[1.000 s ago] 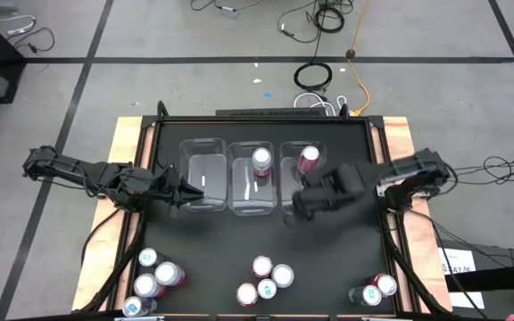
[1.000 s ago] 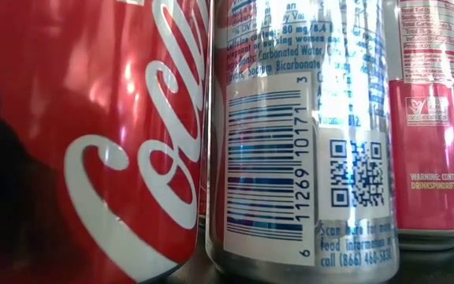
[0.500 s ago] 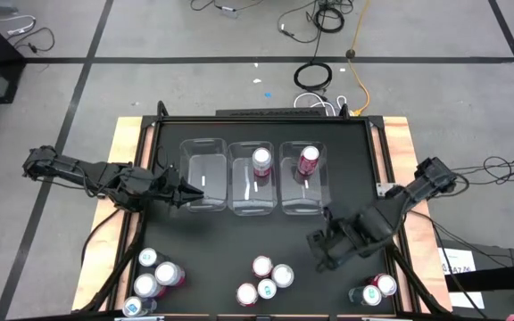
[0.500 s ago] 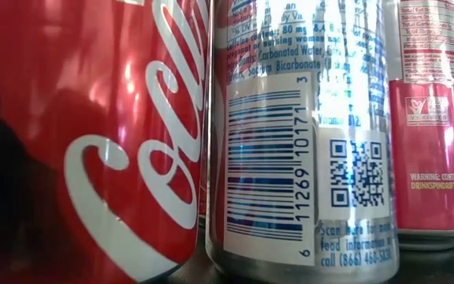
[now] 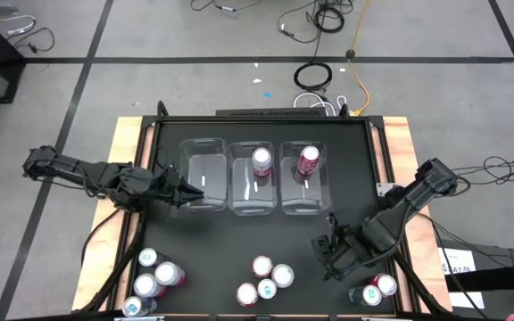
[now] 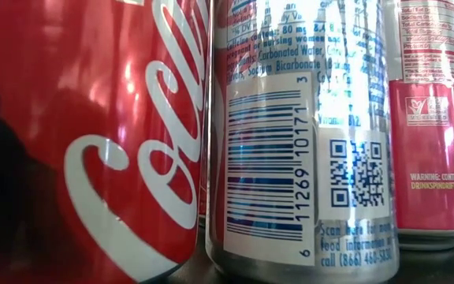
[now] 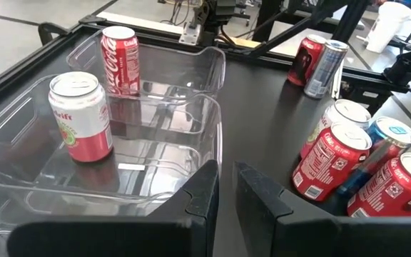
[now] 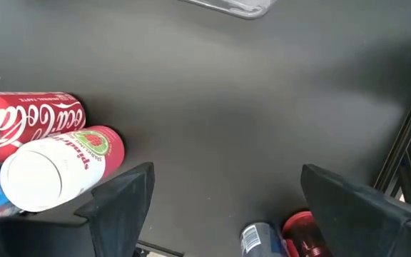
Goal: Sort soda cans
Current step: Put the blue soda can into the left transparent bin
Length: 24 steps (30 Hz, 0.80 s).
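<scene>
Two soda cans stand upright in the clear bins: a pink-and-white one (image 5: 261, 160) in the middle bin (image 5: 255, 198) and a dark red one (image 5: 308, 159) in the right bin (image 5: 303, 201). More cans stand on the black table in clusters at the near left (image 5: 154, 272), near middle (image 5: 264, 278) and near right (image 5: 373, 291). My right gripper (image 5: 330, 254) hangs open, pointing down, over bare table between the middle and right clusters, with nothing between its fingers (image 8: 123, 196). My left gripper (image 7: 223, 193) is shut and waits beside the left bin (image 5: 205, 183).
The low view is filled by a red can (image 6: 93, 142), a silver barcoded can (image 6: 306, 142) and a pink can (image 6: 436, 118) standing close to the camera. The table's raised right frame (image 5: 391, 259) runs beneath my right arm. Cables lie on the floor beyond the far edge.
My right gripper has swung from the near side of the right bin toward the table's near edge and a little right, rolling about its own axis. It has stayed open. The cans have kept their places.
</scene>
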Each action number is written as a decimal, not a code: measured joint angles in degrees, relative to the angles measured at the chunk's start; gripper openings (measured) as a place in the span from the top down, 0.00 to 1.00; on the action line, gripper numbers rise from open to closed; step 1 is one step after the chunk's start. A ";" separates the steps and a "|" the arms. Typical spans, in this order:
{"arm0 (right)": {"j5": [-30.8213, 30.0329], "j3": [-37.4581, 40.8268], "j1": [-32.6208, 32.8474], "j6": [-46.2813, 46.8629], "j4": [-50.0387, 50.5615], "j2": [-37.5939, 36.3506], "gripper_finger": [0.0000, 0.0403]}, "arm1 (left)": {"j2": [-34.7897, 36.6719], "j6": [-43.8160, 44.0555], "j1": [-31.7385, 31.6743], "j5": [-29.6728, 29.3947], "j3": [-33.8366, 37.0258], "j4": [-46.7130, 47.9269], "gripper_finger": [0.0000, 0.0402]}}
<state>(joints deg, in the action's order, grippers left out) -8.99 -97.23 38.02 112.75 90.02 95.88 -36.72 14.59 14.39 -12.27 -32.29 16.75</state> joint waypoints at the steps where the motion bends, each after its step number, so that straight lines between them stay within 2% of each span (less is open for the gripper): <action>1: -0.17 0.00 0.00 -0.28 0.01 0.00 0.14 | -0.01 0.00 -0.01 0.00 0.00 0.00 0.87; 24: -0.27 0.00 -0.02 2.12 -0.28 0.00 0.14 | 0.01 -0.22 -0.02 0.00 0.00 0.06 0.87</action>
<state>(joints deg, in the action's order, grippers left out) -9.26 -97.23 38.00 114.86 89.74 95.88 -36.71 14.37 14.38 -12.27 -32.29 16.81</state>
